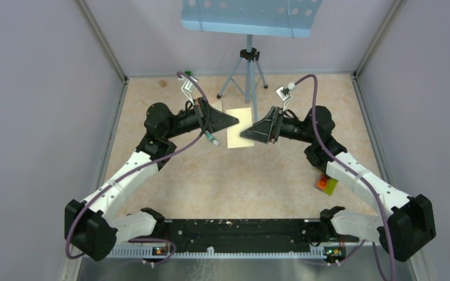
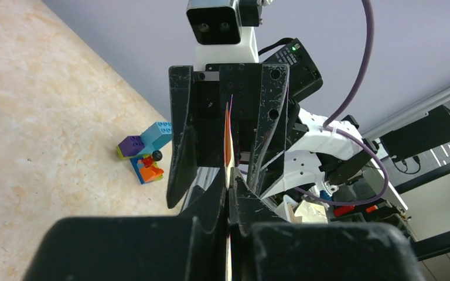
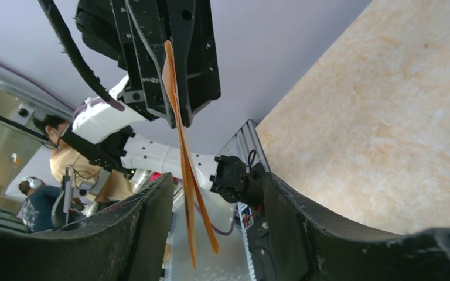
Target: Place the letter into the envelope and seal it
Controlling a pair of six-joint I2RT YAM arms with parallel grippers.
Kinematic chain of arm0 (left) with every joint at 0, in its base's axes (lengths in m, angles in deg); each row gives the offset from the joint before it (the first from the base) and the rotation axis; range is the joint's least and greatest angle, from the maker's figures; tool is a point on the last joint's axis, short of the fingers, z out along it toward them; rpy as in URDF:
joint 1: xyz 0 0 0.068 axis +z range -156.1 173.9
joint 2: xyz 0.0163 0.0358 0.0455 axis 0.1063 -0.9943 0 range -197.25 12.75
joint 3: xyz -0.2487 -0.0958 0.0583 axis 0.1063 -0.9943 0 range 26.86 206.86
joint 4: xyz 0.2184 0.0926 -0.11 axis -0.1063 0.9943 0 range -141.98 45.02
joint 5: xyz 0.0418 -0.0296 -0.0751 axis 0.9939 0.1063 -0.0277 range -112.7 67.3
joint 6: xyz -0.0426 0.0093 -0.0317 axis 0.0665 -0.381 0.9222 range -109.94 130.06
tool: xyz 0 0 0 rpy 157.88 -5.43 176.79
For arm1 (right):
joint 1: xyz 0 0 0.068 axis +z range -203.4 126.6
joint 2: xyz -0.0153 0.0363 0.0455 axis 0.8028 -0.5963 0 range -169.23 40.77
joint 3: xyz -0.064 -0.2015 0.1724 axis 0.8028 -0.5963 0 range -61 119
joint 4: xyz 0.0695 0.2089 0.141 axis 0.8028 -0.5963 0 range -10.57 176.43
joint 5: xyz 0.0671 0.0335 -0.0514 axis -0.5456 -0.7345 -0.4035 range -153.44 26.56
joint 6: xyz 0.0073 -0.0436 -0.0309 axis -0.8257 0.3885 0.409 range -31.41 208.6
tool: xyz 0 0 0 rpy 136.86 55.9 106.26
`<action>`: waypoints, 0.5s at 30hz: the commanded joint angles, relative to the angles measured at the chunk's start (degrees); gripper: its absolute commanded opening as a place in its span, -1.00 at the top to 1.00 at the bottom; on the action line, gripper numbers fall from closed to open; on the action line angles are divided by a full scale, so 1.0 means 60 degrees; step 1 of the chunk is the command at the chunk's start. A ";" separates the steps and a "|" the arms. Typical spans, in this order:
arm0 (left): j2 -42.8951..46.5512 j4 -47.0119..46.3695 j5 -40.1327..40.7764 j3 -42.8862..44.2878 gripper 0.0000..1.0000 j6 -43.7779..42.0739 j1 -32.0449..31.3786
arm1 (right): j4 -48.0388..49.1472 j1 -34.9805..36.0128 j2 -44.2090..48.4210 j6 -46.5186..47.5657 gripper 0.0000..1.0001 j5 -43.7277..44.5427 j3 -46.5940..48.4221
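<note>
envelope [image 3: 185, 170] hangs edge-on, pinched in your left gripper [image 2: 229, 193]; right gripper [image 3: 218, 187] stands spread around its free edge. close squarely, without creasing it.

Beige marbled tabletop [image 1: 240, 181]; pale-blue perforated metal tray [image 1: 251, 16] on grey tripod [image 1: 246, 73]; multicoloured plastic toy bricks [image 2: 145, 153].

Tan-orange envelope [image 3: 180, 126], mottled beige table [image 2: 47, 117], multicoloured toy blocks [image 2: 143, 155]
</note>
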 commanded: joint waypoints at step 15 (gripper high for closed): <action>0.0136 0.1913 0.2174 0.0408 0.26 -0.1910 -0.0092 | -0.2446 0.0104 0.0337 0.1753 1.00 0.1936 0.0826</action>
